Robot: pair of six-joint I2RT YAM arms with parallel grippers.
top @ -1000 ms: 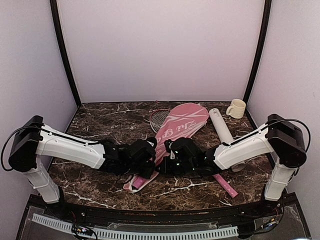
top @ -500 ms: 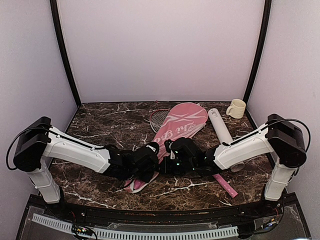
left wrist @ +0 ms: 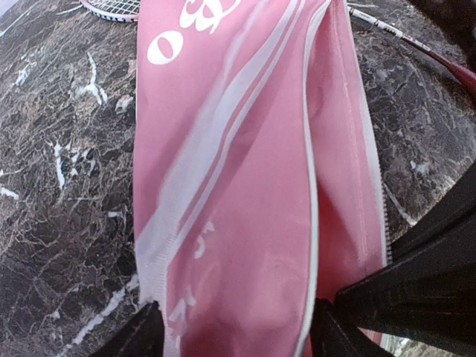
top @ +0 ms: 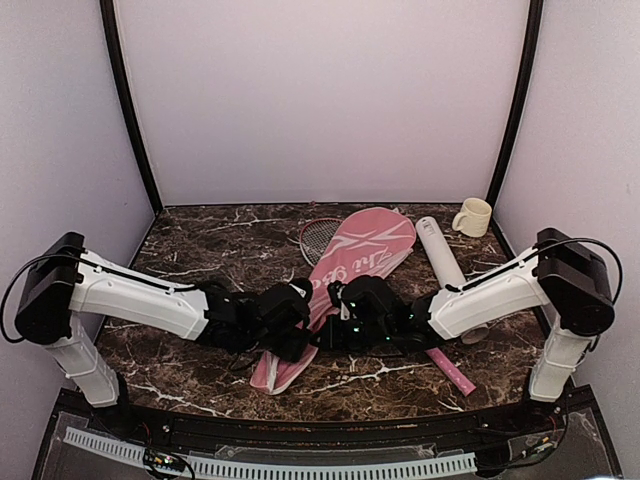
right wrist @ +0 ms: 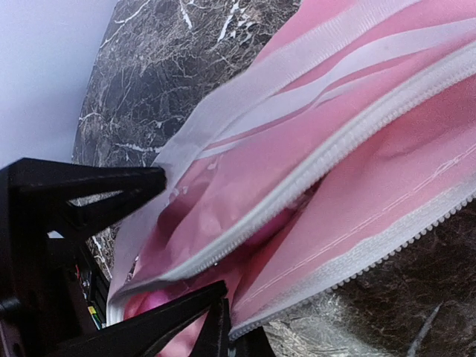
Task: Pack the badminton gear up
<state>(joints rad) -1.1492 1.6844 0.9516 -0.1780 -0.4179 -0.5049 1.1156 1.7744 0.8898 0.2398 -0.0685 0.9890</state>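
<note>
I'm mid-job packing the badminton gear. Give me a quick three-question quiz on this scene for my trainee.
1. Fill in: in the right wrist view, the zip along the cover is ___ (open or shut).
2. True or false: the mug stands on the cover.
3. What lies between the fingers of the left pincer?
A. the tube
B. the cover
C. the mug

Key: 1 open; 2 false; 3 B.
</note>
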